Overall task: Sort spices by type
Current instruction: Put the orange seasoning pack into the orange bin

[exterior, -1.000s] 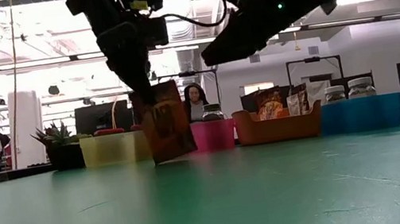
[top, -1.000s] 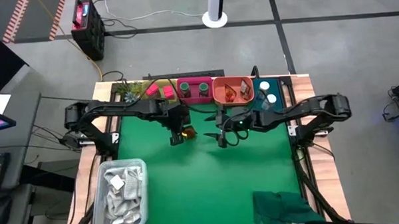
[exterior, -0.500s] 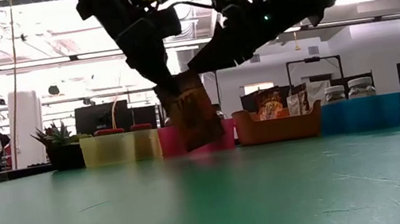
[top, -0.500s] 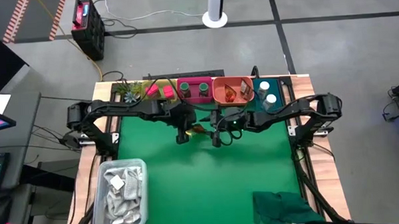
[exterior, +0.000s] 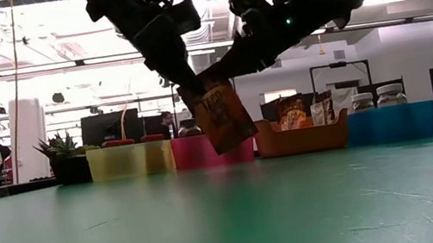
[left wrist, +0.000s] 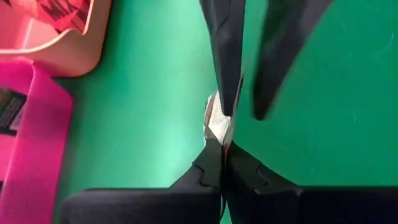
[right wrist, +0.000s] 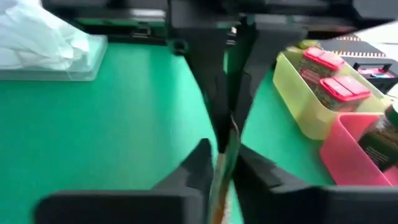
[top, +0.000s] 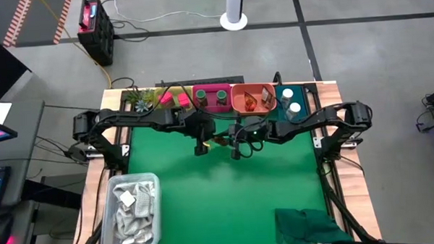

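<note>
An orange-brown printed packet hangs tilted above the green table, in front of the trays. My left gripper is shut on its top from the left, and my right gripper is closing on its top from the right. Along the far edge stand a yellow tray with two pink boxes, a pink tray with two dark green jars, an orange tray with packets, and a teal tray with two white-capped jars. My left gripper pinches the packet's top edge between its two fingers, at the corner toward the table's left. The fingers slant down from the left. The packet hangs below them, tilted and clear of the table. My right gripper is closing on the same top edge with its two fingers, nearer the corner toward the table's right. Its fingers slant down from the right, opposite the left gripper's. The packet's body hangs below, clear of the table.
A clear tub of white packets stands at the near left. A dark green cloth lies at the near right corner. A small plant sits left of the yellow tray. Bare green mat lies between the grippers and the near edge.
My left gripper has carried the packet a little toward the table's right and tipped, so the packet now hangs slanted instead of straight down. My right gripper has moved toward the packet and is closing on its top edge.
</note>
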Action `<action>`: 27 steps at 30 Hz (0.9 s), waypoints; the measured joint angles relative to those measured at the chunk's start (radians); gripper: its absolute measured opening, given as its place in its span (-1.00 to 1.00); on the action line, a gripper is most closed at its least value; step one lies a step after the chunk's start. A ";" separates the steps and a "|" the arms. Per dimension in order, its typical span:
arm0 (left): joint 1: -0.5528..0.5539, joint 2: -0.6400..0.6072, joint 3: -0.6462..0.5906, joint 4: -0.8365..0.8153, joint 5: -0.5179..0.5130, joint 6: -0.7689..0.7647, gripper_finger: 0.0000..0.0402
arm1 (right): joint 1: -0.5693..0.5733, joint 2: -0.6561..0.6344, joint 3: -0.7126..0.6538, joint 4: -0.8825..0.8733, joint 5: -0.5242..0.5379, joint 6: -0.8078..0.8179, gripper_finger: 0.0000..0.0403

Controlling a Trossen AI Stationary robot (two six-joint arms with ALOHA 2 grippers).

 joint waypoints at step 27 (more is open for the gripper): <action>0.000 -0.280 -0.255 0.479 -0.266 -0.032 -0.18 | -0.039 -0.384 -0.094 -0.170 0.391 0.065 -0.93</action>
